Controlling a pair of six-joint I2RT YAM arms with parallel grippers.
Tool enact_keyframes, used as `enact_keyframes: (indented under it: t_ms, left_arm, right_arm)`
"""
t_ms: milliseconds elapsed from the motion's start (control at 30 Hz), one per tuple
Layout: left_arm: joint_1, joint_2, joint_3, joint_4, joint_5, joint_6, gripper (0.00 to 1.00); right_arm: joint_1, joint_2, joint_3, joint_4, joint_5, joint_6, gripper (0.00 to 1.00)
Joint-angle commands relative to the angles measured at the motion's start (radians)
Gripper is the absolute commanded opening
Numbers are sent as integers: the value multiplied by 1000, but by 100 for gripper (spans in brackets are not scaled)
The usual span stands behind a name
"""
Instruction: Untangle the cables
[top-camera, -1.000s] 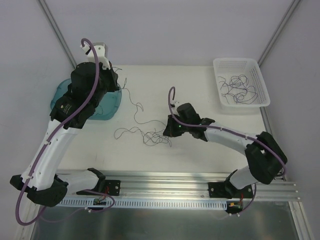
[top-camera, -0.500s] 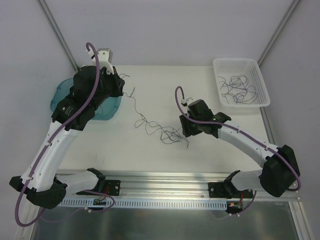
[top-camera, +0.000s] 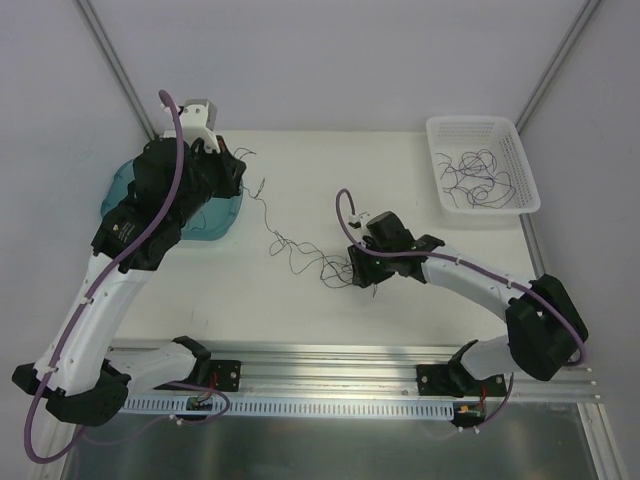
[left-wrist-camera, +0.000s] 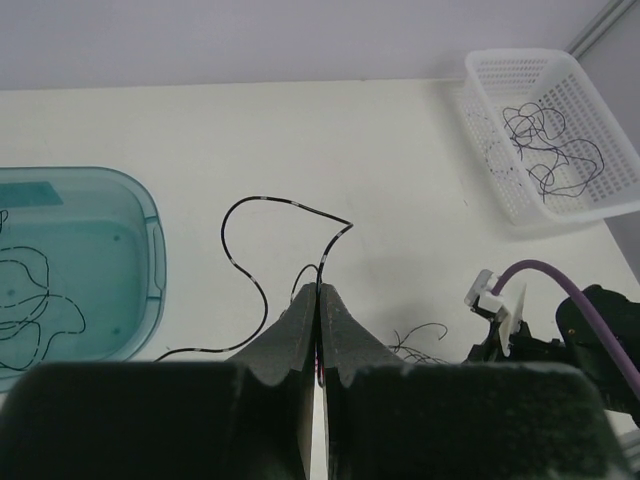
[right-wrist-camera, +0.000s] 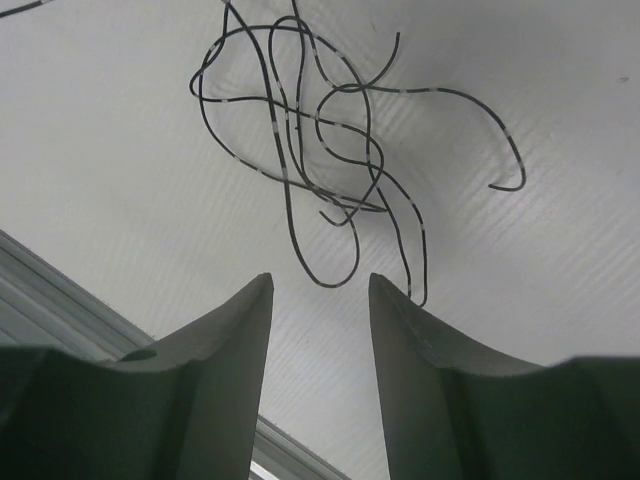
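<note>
Cables (right-wrist-camera: 288, 170) hair-thin, curly, dark; left jaws pinch one, right jaws half-open, empty.

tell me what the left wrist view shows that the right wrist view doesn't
Only the left wrist view: the left end effector shut on one cable, the teal tray with loose cables inside, the white basket holding more, and part of the right arm. Only the right wrist view: the open right end effector facing the tangle up close, plus a metal rail at lower left. Both: the pale table with thin dark cables on it.
</note>
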Motion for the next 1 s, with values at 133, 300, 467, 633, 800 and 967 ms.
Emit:
enact_keyframes:
  t_ms: [133,300,467,633,800,967]
  left_arm:
    - [-4,-47,-56,8,-20,8,0]
    - [-2,-99,-212,9,-69,12,0]
    - [-4,-150,-350,9,-50,-31,0]
    - [-2,-179,-410,34,16,-44,0]
    - [-2,-224,-476,77,158,-66,0]
    - [-4,-303,-622,112,125,-86,0]
  right_arm:
    - [5,29,-13,62,-35,-26,26]
    - [4,-95,79,-100,77,-90,1]
    - [-1,-245,368,-379,197,-153,1]
    - [-3,-324,538,-438,35,-162,1]
    - [-1,-330,477,-447,-14,-67,1]
    - [19,-365,308,-282,-29,46,1]
